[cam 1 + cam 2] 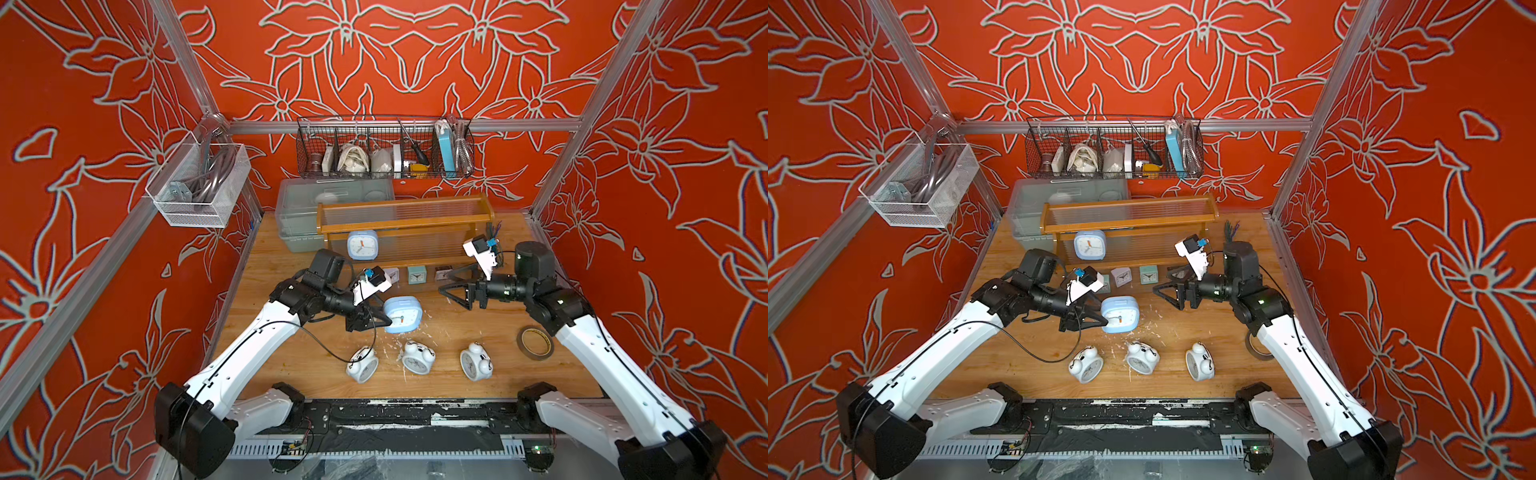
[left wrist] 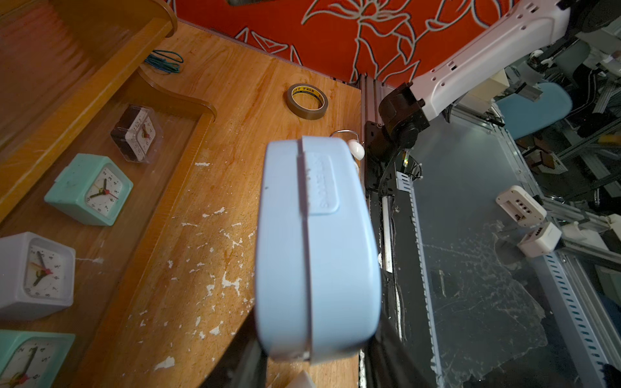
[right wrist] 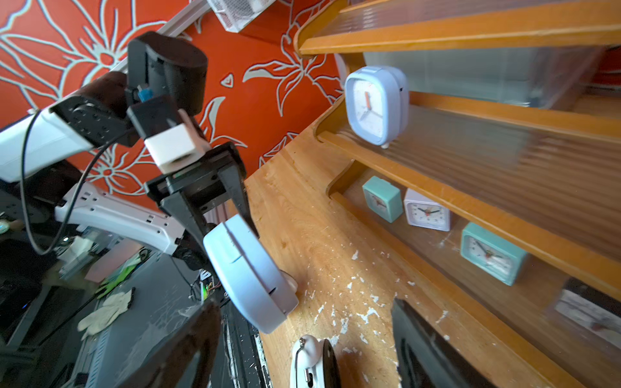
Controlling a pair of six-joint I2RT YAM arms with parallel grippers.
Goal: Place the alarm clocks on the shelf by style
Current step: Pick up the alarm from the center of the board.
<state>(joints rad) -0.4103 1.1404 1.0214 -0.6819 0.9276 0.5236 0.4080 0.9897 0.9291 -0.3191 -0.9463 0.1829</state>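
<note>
Clamping a light-blue clock (image 1: 404,314) near mid-table, the left gripper (image 1: 388,321) fronts the shelf (image 1: 399,226) in a top view; the right gripper (image 1: 448,286) hangs empty, jaws apart. The left wrist view finds cube clocks (image 2: 90,189) on the lowest tier (faces outward). The right wrist view shows a second light-blue clock (image 3: 376,105) upright on the middle tier.

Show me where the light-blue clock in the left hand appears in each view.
In a top view: held light-blue clock, mid-table.
In a top view: same spot.
Left wrist: mid-picture, edge-on.
Right wrist: mid-picture, beside the table edge.
Shared landmark: the orange-brown shelf, in all four.
</note>
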